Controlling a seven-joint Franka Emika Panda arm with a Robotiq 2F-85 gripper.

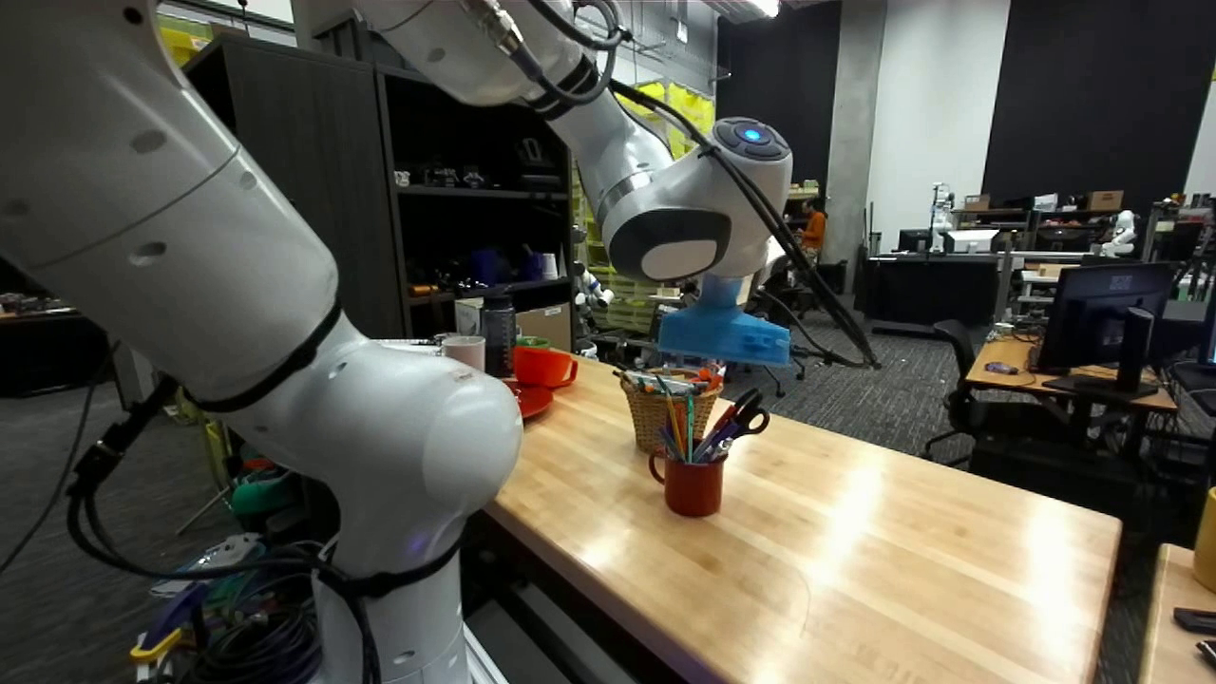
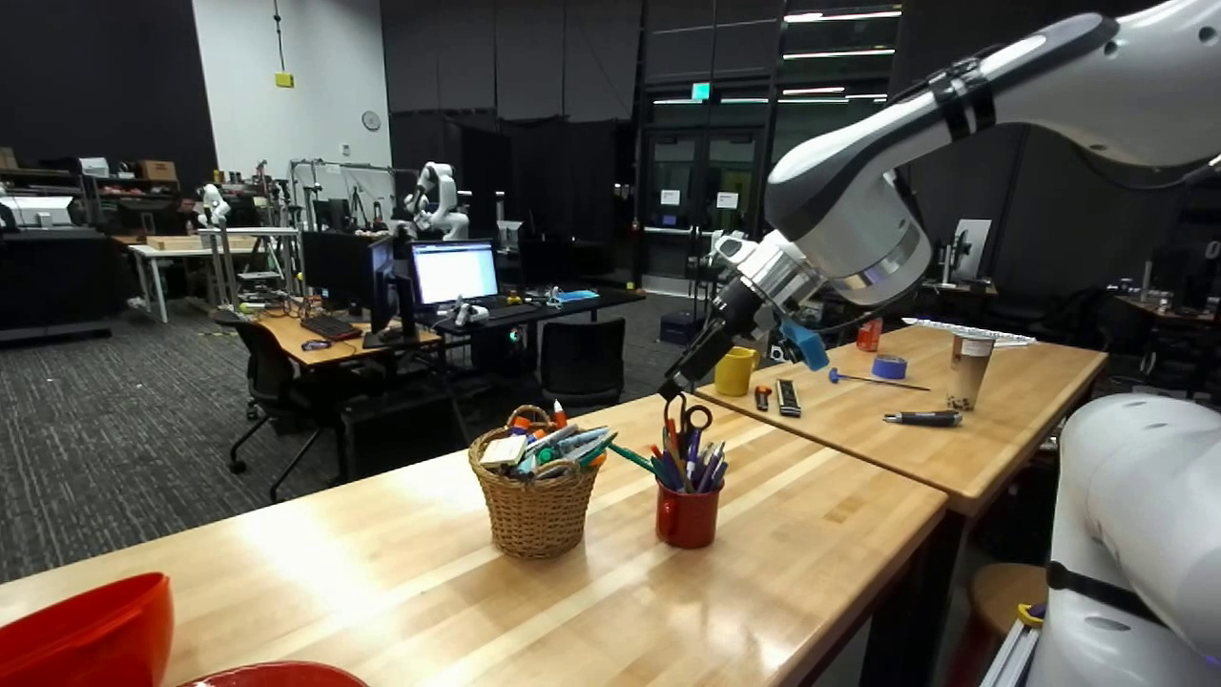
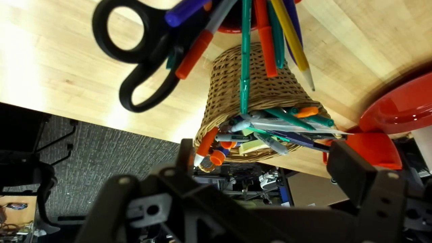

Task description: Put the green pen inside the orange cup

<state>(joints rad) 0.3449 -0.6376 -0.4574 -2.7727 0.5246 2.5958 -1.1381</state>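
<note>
Wrist view: your end effector [image 3: 265,158] is released, its jaws standing well apart. Your green pen [image 3: 245,67] sits inside the orange cup [image 3: 229,31], most of its length projecting past the rim. It shares the cup with a yellow pencil [image 3: 293,35], an orange-capped pen [image 3: 195,54] and black-handled scissors [image 3: 157,40].

In an exterior view, you have the cup upright on the bench [image 2: 572,620], near but apart from a wicker basket [image 2: 539,520] of assorted pens [image 2: 572,444]. The green pen tilts over the rim toward that basket. The end effector's tips hang by the scissors' loops; touching or apart, you cannot tell. A yellow mug [image 2: 734,372] rests on an adjoining bench [image 2: 963,463].

In an exterior view, a blue wrist piece [image 1: 724,337] hides the tips from you. The green pen rises from the cup. Farther back: a wide red-orange bowl [image 1: 543,366] with a handle, beside a dark bottle [image 1: 497,334].
</note>
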